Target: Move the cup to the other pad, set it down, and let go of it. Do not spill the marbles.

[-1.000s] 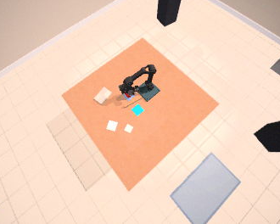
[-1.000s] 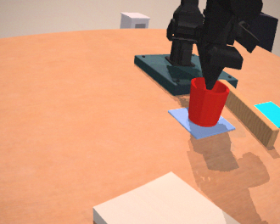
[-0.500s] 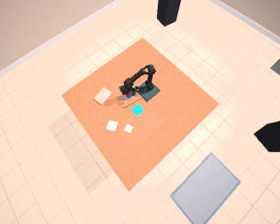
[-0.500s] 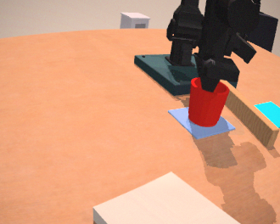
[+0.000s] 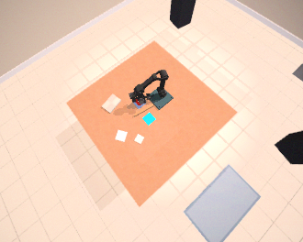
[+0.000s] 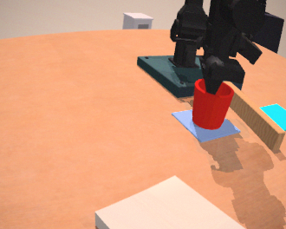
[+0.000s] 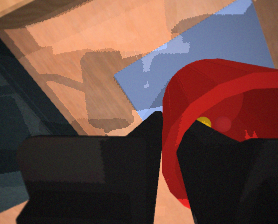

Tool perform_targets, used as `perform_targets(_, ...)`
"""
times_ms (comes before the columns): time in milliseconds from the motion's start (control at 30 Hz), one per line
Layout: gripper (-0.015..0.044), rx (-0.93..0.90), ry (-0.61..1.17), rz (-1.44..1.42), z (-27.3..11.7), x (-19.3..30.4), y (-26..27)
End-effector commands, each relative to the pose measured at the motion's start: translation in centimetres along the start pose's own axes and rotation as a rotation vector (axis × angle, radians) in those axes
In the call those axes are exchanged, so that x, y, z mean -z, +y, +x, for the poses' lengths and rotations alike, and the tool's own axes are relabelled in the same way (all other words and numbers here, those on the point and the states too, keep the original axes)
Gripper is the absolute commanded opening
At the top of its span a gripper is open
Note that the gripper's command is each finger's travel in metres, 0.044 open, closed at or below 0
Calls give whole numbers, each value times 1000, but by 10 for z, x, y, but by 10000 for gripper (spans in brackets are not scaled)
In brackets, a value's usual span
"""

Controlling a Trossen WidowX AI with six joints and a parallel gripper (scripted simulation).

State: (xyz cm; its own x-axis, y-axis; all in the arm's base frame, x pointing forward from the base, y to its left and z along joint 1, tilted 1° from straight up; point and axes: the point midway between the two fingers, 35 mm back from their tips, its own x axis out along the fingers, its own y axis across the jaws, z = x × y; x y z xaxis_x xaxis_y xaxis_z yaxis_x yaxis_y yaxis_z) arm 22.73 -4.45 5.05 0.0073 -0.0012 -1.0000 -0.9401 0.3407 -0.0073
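The red cup (image 5: 139, 103) (image 6: 211, 110) (image 7: 187, 85) stands on the blue pad (image 6: 185, 119) (image 7: 215, 42). My gripper (image 6: 212, 88) (image 7: 167, 118) is shut on the cup's wall, with one black finger inside the rim and the other outside. In the wrist view a yellow marble (image 7: 204, 121) and a reddish marble (image 7: 223, 124) show inside the cup; the finger hides part of the inside. The cyan pad (image 5: 149, 118) (image 6: 280, 116) lies across the wooden bar from the cup and bears nothing.
The low wooden bar (image 5: 143, 112) (image 6: 261, 121) stands on edge between the two pads. A pale flat block (image 5: 111, 104) (image 6: 164, 210) lies on the table on the cup's other side. Two white squares (image 5: 121, 136) (image 5: 139, 138) lie beyond the cyan pad. The dark arm base (image 6: 164, 73) is close behind the cup.
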Motion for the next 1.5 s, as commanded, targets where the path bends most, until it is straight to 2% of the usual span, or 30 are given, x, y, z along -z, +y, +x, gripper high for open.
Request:
perform_targets(0,0,-2,1,0,-3,0,0)
perform_targets(733,0,-1,4,-4,-63,-2,-1)
perform_targets(1467,0,-3,0,-7,-61,-4,0)
